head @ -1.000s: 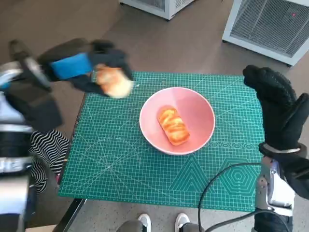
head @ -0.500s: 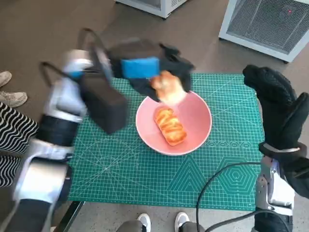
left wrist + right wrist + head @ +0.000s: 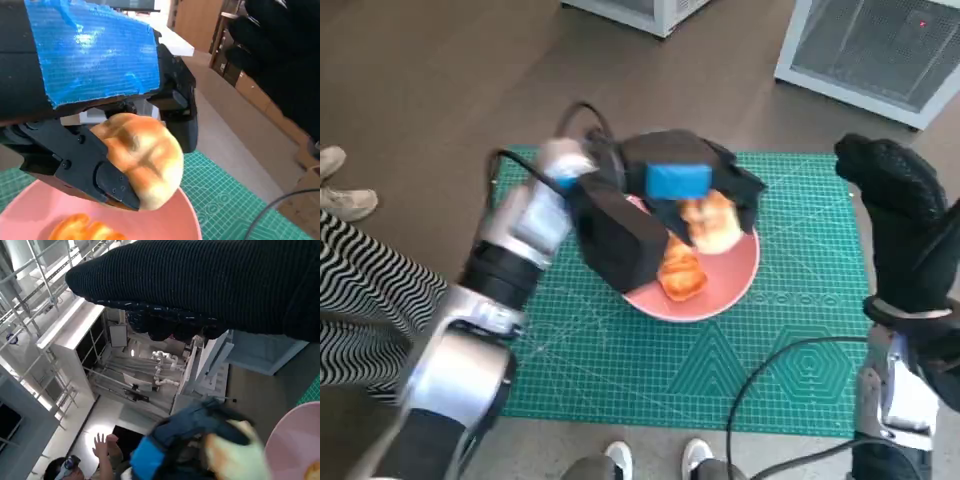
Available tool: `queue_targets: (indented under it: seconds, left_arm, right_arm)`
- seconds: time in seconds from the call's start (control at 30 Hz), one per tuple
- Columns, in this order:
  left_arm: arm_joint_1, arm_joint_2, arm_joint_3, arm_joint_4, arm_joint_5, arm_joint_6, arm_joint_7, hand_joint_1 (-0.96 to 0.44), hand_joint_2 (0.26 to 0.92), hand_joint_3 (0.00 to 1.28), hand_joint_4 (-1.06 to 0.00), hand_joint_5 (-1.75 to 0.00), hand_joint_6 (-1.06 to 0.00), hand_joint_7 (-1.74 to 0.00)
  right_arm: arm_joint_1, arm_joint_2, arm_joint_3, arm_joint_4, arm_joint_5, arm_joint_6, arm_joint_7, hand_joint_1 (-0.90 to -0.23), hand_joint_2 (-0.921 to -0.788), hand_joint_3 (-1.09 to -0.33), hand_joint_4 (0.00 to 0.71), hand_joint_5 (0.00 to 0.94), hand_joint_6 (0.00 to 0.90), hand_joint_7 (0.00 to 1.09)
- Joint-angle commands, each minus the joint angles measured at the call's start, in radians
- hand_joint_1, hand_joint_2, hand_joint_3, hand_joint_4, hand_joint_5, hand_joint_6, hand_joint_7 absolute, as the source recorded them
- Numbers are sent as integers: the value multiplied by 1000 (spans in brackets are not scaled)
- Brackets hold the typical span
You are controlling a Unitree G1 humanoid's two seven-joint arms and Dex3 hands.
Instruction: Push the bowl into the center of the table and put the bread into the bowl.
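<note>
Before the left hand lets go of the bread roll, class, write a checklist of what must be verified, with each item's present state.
1. Left hand grips the bread roll: ok.
2. Roll is above the pink bowl: ok.
3. Bowl sits near the middle of the green cutting mat: ok.
4. Free room beside the pastry already in the bowl: ok.
5. Right hand is clear of the bowl: ok.

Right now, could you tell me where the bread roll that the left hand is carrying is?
In the head view, the left hand holds the bread roll just above the pink bowl, over its far side, beside the bread already inside.
</note>
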Motion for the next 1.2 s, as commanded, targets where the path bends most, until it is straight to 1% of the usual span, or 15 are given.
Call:
queue_targets:
  seconds: [0.03,0.1,0.13,0.17,0.2,0.23,0.27,0.33,0.37,0.47,0.53,0.67,0.87,1.07,1.2]
  left_arm:
    - [-39,-37,-37,71,62,16,64,0,913,63,-712,-1267,-675,-984]
    - [-43,-49,-47,93,68,70,39,-1,917,139,-637,-1270,-544,-1188]
    - [-45,-52,-50,97,69,92,26,-30,880,138,-559,-974,-475,-974]
    - [-47,-57,-51,98,66,135,-3,-39,871,128,-556,-822,-471,-859]
    - [-49,-60,-52,98,64,166,-25,-66,852,101,-472,-539,-419,-633]
    - [-49,-64,-48,97,55,200,-53,-83,844,75,-422,-348,-400,-460]
    - [-48,-66,-45,95,49,224,-72,-110,836,55,-346,-222,-364,-327]
    - [-42,-70,-28,92,23,255,-112,-149,828,36,-254,-113,-322,-203]
    - [-35,-69,-13,90,1,261,-135,-160,826,31,-231,-91,-312,-176]
    - [-19,-65,19,79,-49,268,-178,-293,825,19,-114,-26,-268,-84]
    - [-5,-58,39,66,-77,270,-194,-374,830,18,-77,-14,-251,-62]
    - [28,-38,76,31,-123,247,-196,-556,865,27,-25,-3,-216,-29]
    - [64,2,135,-4,-193,203,-211,-736,914,98,-2,1,-190,-11]
    - [121,50,222,-65,-305,145,-239,-782,920,201,1,1,-180,-5]
    - [131,54,232,-78,-324,139,-246,-785,921,241,1,1,-182,-6]
  right_arm:
    - [32,1,0,-11,-5,24,-9,-703,-921,-723,122,1,16,531]
    - [34,1,-1,-17,-5,27,-12,-703,-921,-723,122,1,16,531]
    - [35,1,-1,-19,-6,28,-13,-703,-921,-723,122,1,15,531]
    - [36,1,-2,-22,-6,28,-14,-703,-921,-723,122,1,15,532]
    - [37,0,-2,-25,-7,29,-14,-703,-921,-723,122,1,15,532]
    - [37,0,-2,-27,-7,29,-15,-703,-921,-724,121,1,15,532]
    - [38,0,-2,-28,-7,30,-15,-703,-921,-724,121,1,15,532]
    - [38,-1,-3,-30,-8,29,-16,-703,-921,-724,121,1,14,532]
    - [38,-2,-3,-30,-9,29,-16,-703,-921,-724,121,1,14,532]
    - [35,-3,-4,-28,-9,28,-17,-707,-921,-723,121,1,14,533]
    - [32,-3,-3,-26,-11,28,-17,-708,-921,-722,122,1,14,533]
    - [20,-5,-2,-16,-13,31,-18,-708,-921,-720,122,1,14,534]
    - [4,-9,-2,-12,-15,39,-17,-700,-921,-717,123,1,15,534]
    - [-10,-15,-1,-20,-20,47,-18,-702,-921,-716,124,2,15,534]
    - [-12,-16,-1,-20,-19,49,-18,-704,-921,-716,125,2,16,533]
